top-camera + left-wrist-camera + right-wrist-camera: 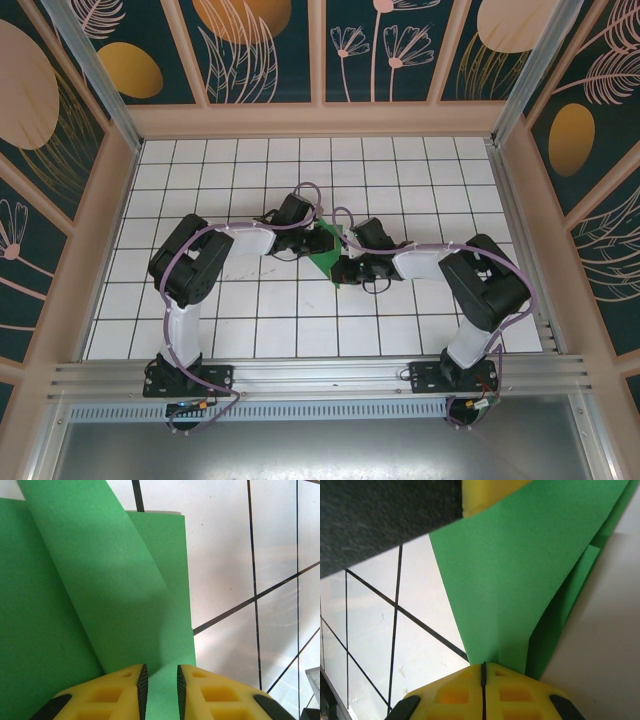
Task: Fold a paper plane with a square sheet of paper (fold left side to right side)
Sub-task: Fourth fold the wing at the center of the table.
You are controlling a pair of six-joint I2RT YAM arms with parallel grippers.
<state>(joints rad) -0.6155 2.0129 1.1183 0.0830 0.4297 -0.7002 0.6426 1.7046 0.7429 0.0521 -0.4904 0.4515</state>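
Two arms meet at the centre of the white tiled table (250, 300) in the top view. The green sheet of paper (324, 258) sits between their tips, just below frame centre. It is partly folded and reads as a small angular patch, largely hidden by the wrists.

Left wrist view:
- The left gripper (161, 682) is at the bottom edge, with its yellow fingers (120, 692) narrowly apart.
- Green paper shows in the gap. Cannot tell whether either pad touches it.
- The flat layer of the sheet fills the left half of the frame. Its right edge runs down toward the right fingertip.
- A raised flap crosses the flat layer as a diagonal band from the upper left to the fingertips and casts a shadow on the layer beneath.
- Bare tiles with dark grid lines fill the right half.

Right wrist view:
- The right gripper (483, 672) is at bottom centre. Its jaws are pressed together with only a thin seam between them.
- The paper comes straight out of that seam, so it is clamped.
- From the pinch the sheet fans upward to the upper right. A second green layer shows along its right side, darker in shade.
- A yellow pad (487, 495) sits against the top edge beside a dark textured body (380, 515) in the upper left. The pad meets the paper's upper margin, though contact is uncertain.
- Tiles show at lower left and a plain pale surface at lower right.
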